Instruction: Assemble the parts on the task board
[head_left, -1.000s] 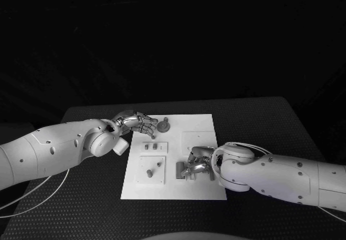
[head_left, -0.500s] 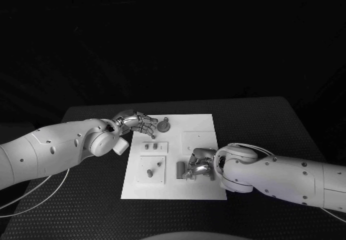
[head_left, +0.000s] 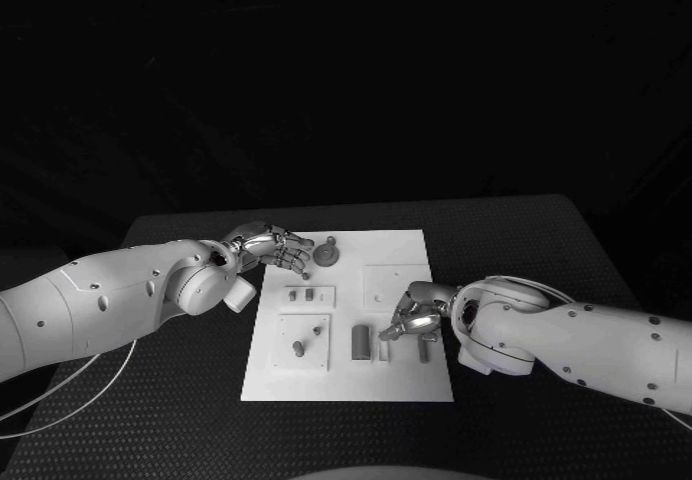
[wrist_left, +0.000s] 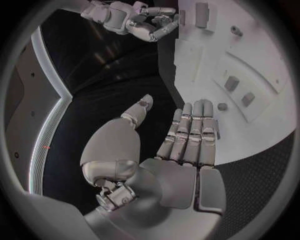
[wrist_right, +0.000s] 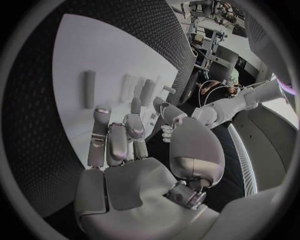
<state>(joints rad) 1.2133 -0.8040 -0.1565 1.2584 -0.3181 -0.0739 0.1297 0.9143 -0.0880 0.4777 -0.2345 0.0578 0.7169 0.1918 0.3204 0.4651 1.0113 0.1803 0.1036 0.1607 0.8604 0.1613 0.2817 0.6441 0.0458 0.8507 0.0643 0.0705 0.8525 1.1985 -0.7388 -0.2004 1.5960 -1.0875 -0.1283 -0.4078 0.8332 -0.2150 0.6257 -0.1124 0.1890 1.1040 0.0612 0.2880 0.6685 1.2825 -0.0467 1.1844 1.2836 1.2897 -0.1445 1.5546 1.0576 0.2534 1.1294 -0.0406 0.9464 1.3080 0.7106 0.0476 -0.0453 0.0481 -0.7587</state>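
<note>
Two silver robot hands, left (head_left: 274, 247) and right (head_left: 411, 318), hover empty with fingers apart over the flat white task board (head_left: 397, 250).

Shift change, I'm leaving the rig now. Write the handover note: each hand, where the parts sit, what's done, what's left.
Left hand: holds nothing, fingers apart, at the task board's far left corner beside the round part.
Right hand: over the board's right middle; holds nothing.
Parts: two small pieces on the left, a peg nearer on the left, an oblong part lying flat in the near middle.
Done: cannot tell what is seated.
Left: the oblong part at least.
</note>
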